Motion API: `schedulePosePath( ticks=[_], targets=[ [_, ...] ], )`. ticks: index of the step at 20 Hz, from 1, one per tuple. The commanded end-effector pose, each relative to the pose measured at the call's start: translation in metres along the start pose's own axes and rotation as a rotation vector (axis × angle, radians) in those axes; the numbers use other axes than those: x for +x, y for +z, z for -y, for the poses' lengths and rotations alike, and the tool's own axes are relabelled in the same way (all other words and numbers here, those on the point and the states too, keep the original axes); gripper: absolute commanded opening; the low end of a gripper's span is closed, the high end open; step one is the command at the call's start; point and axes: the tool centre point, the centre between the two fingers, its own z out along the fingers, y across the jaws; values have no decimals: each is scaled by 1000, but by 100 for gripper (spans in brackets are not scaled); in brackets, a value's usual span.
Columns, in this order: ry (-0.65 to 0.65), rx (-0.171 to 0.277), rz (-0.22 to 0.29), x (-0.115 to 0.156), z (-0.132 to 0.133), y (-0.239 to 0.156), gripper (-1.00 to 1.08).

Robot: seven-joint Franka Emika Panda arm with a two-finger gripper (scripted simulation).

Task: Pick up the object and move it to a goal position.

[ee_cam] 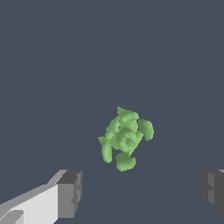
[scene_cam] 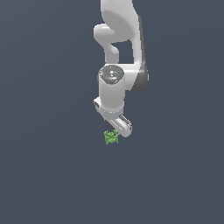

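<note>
The object is a small bright green bumpy lump (scene_cam: 111, 137) on the flat dark grey floor, just below the white arm's hand in the exterior view. In the wrist view the object (ee_cam: 125, 138) lies ahead of the gripper (ee_cam: 142, 192), between the lines of the two fingers and apart from both. One grey fingertip (ee_cam: 70, 194) and the other fingertip (ee_cam: 214, 189) stand wide apart, so the gripper is open and empty. In the exterior view the hand (scene_cam: 118, 124) hides the fingers, and the lump sits at its lower edge.
The white arm (scene_cam: 120, 52) reaches down from the top of the exterior view. The dark grey floor (scene_cam: 52, 175) stretches all around with nothing else on it in view.
</note>
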Motion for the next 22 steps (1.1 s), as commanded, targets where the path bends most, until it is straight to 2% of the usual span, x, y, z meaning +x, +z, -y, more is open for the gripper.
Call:
schedulePosePath(
  ticks=[1, 13, 22],
  targets=[
    [73, 0, 0, 1, 0, 5, 100],
    [401, -1, -6, 7, 1, 27, 100],
    [538, -1, -10, 9, 1, 37, 100]
  ],
)
